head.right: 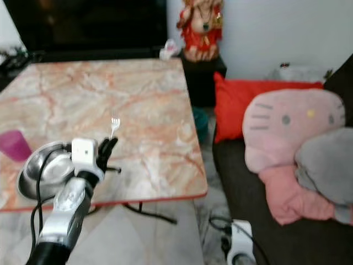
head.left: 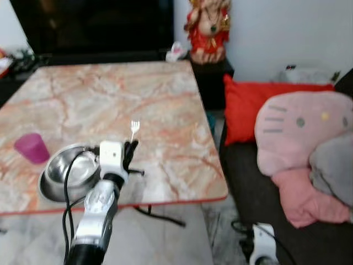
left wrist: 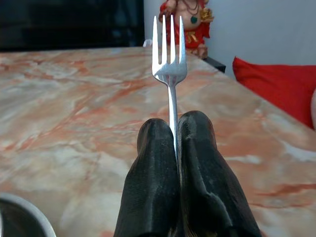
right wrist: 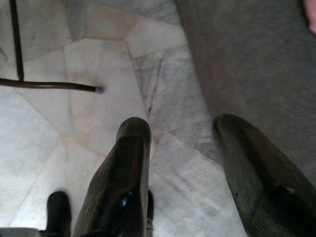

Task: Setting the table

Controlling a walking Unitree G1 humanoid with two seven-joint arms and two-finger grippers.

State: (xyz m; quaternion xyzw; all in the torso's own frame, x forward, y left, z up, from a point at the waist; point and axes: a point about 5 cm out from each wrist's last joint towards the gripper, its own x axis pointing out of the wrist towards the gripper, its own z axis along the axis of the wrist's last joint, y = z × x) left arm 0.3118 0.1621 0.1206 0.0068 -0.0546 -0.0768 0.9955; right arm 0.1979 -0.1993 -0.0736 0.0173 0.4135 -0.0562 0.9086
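Note:
A silver fork stands tines-up over the marble table, its handle pinched in my left gripper, which is shut on it near the table's front edge. The left wrist view shows the fork rising from between the two black fingers. Just left of the gripper lies a steel bowl on the table, and further left stands a pink cup. My right gripper hangs open over the tiled floor beside the sofa.
A dark sofa with a red cushion and pink and grey plush pillows stands right of the table. A red figurine sits on a dark stand behind the table. A table leg crosses the floor.

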